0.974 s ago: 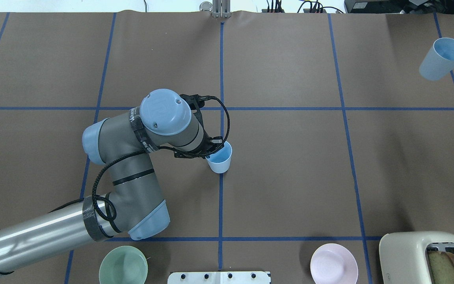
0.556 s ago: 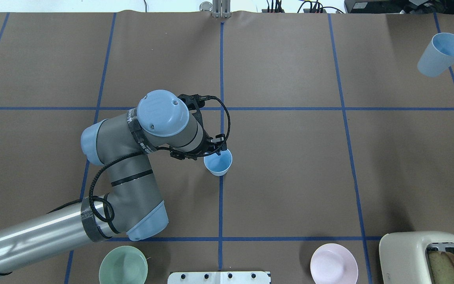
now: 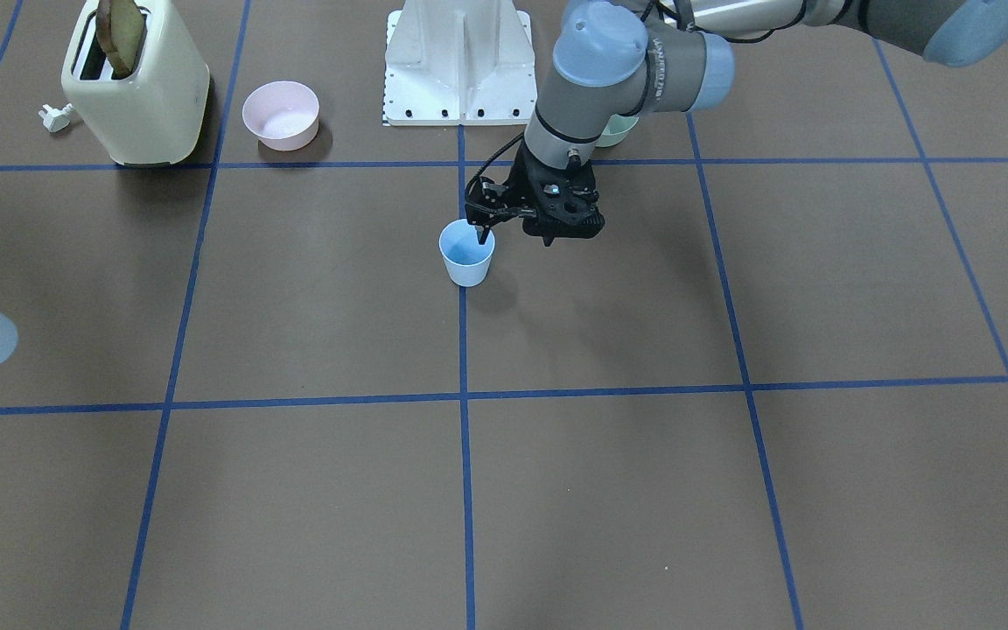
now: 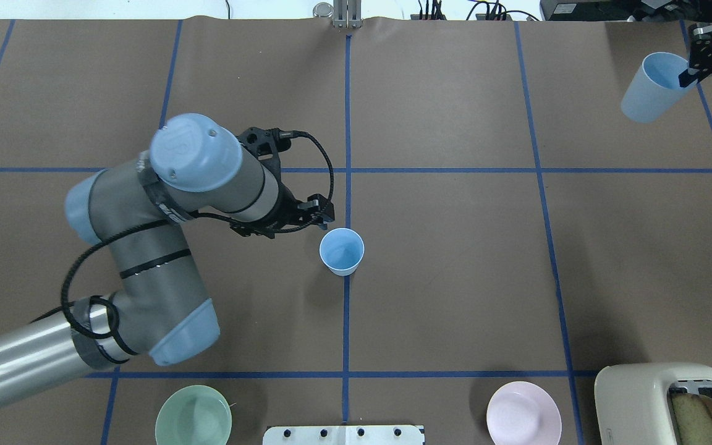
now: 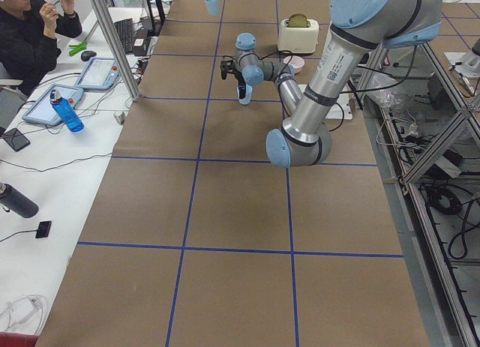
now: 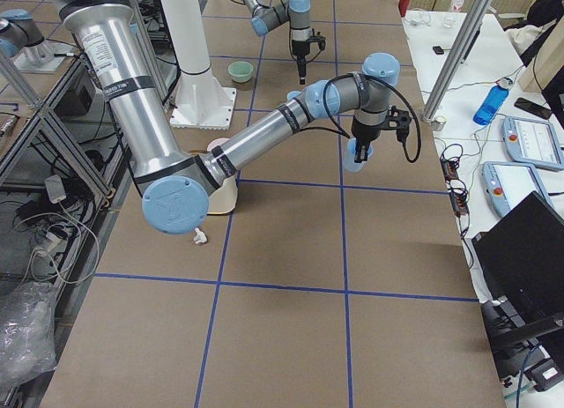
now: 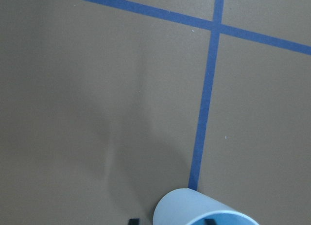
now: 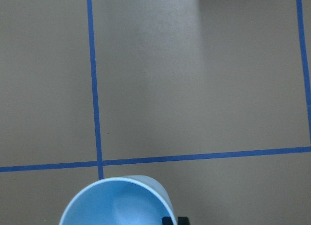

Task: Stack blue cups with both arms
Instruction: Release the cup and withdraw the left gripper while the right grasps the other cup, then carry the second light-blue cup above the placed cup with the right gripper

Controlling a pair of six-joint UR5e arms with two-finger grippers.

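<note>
Fingers [image 3: 479, 233] spread, left pincer [image 4: 324, 216] is hovering astride the rim of an upright blue cup [image 4: 342, 251] standing on the surface [image 4: 455, 278] at its centre line; right pincer [image 4: 690, 74] is pinching the second blue cup [image 4: 646, 89] by its rim, holding it tilted aloft near the far corner.

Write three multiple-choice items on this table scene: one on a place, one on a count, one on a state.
1. Where does the upright pale blue plastic cup stand?
A. On the centre blue tape line
B. At a table corner
C. Against the table's near edge

2. How many bowls are out?
A. One
B. Two
C. Four

3. The second pale blue plastic cup is:
A. Nested in the first
B. Upside down
C. Gripped by the right gripper

Key: A, the tape runs under its base; B, a mint-green round bowl and a pink round bowl; C, the fingers pinch its rim.
</note>
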